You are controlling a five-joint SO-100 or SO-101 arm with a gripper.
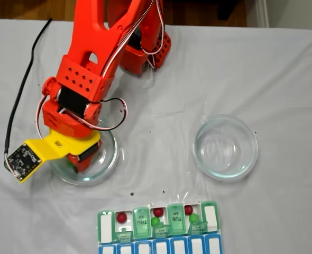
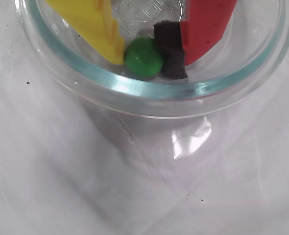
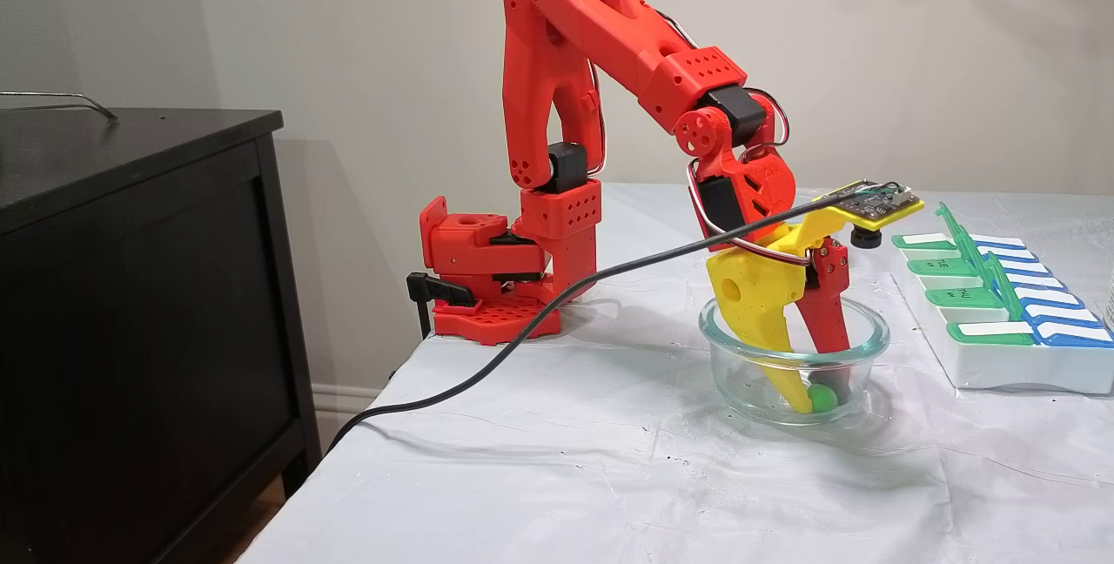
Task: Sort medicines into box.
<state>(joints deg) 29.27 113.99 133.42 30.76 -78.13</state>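
Observation:
In the wrist view a bright green ball (image 2: 143,57) lies on the floor of a round glass dish (image 2: 149,90), against its near wall. My gripper (image 2: 143,62) is shut on it, with the yellow finger (image 2: 95,24) touching its left side and the red finger's black pad (image 2: 170,49) touching its right. The gripper (image 3: 818,390) reaches down into that dish (image 3: 740,381) with the ball (image 3: 820,399) at its tips. The pill organizer (image 1: 140,225) lies near the front edge with several lids up. It holds three dark red balls (image 1: 122,216) and two green ones (image 1: 156,221).
A second glass dish (image 1: 225,146) stands to the right, with nothing in it. A black cable (image 1: 24,79) trails from the wrist camera across the white cloth to the left. The arm's base (image 3: 487,285) is at the back, and a black cabinet (image 3: 130,285) stands beside the table.

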